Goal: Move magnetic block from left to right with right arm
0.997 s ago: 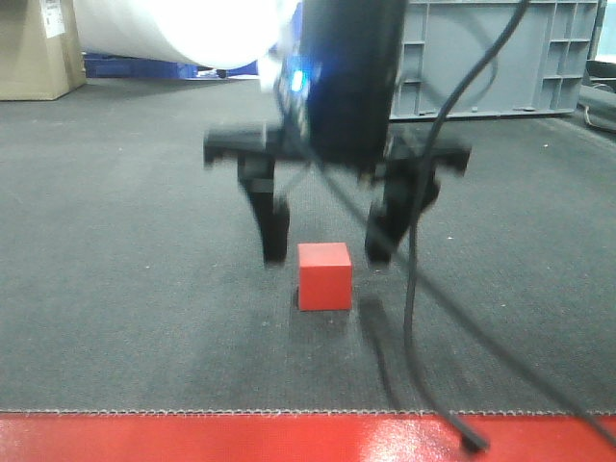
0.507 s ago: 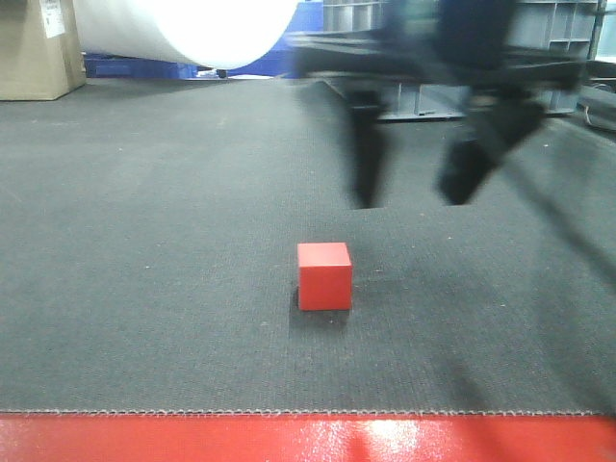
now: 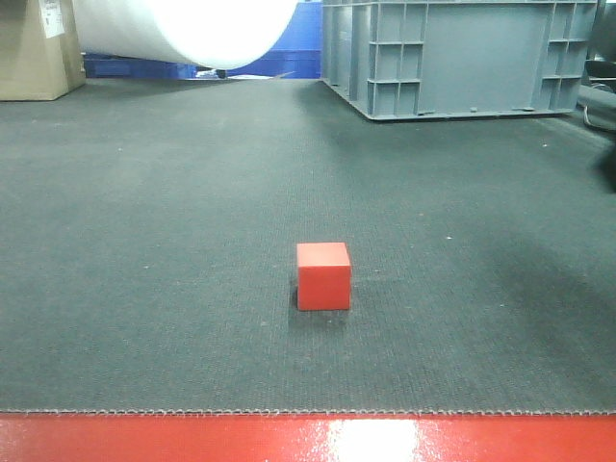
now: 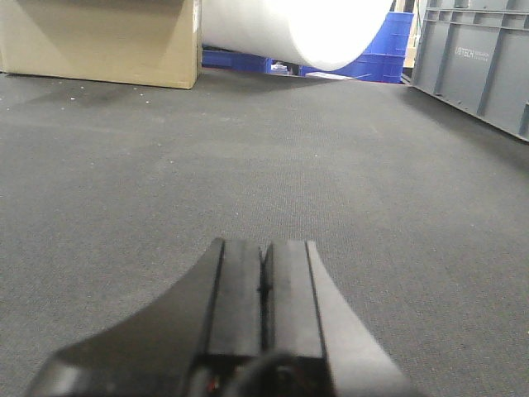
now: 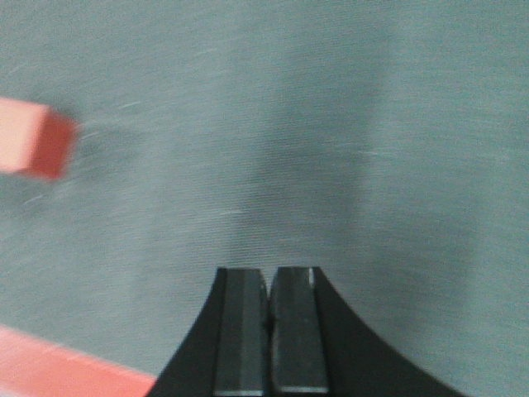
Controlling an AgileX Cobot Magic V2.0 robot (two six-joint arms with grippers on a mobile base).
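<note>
The magnetic block (image 3: 323, 276) sits alone on the dark mat (image 3: 173, 250), upright and square, a little back from the middle of the counter's glossy red front edge (image 3: 192, 438). Nothing touches it. The right gripper (image 5: 268, 331) has its jaws pressed together with nothing between them; its own view, blurred, shows the block (image 5: 37, 147) well off to the upper left, apart from the jaws. The left gripper (image 4: 264, 289) also has its jaws closed and empty, well above bare mat.

Judging by this, the block is free of any grasp — either just set down or not yet taken, and the pictures alone do not settle which. If a pick is still due, the right arm would need to part its jaws, square up over the cube and come down around two opposite faces.

The mat is a fine-ribbed grey carpet-like sheet, flat and grippy-looking. Toward the far edge stand a grey plastic crate (image 3: 462, 58), a big white roll (image 3: 183, 29) and a cardboard box (image 3: 34, 48) at the far left corner.
</note>
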